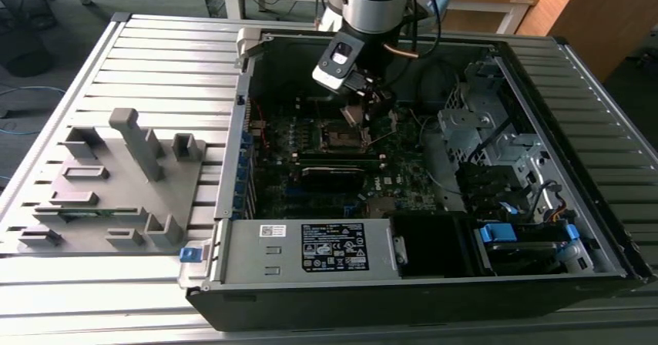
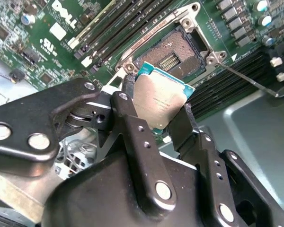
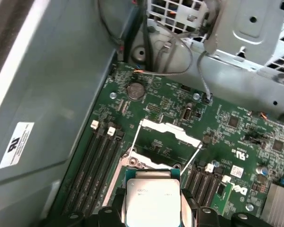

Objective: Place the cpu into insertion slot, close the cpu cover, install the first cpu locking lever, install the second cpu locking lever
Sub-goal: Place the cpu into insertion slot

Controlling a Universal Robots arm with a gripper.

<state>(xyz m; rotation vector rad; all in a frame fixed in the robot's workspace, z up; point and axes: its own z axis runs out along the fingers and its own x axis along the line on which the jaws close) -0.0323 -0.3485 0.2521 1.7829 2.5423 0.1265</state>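
My gripper (image 2: 157,105) is shut on the cpu (image 2: 162,92), a flat square chip with a grey metal top and a green edge, held by two opposite sides between black fingers (image 2: 127,106). The chip hangs tilted just above and beside the insertion slot (image 2: 174,53), whose dark centre lies bare. In the first wrist view the cpu (image 3: 150,195) covers most of the slot, and the cpu cover (image 3: 173,132) stands raised behind it. One thin locking lever (image 2: 248,83) sticks out, unlatched. In the exterior view the gripper (image 1: 360,106) hovers over the socket (image 1: 343,135) inside the computer case.
Memory slots (image 2: 118,30) flank the socket. Loose cables (image 3: 170,52) and a metal drive cage (image 1: 494,137) stand on the exterior view's right. The black-labelled power supply (image 1: 329,246) sits at the case front. A grey fixture with blocks (image 1: 113,183) lies outside on the exterior view's left.
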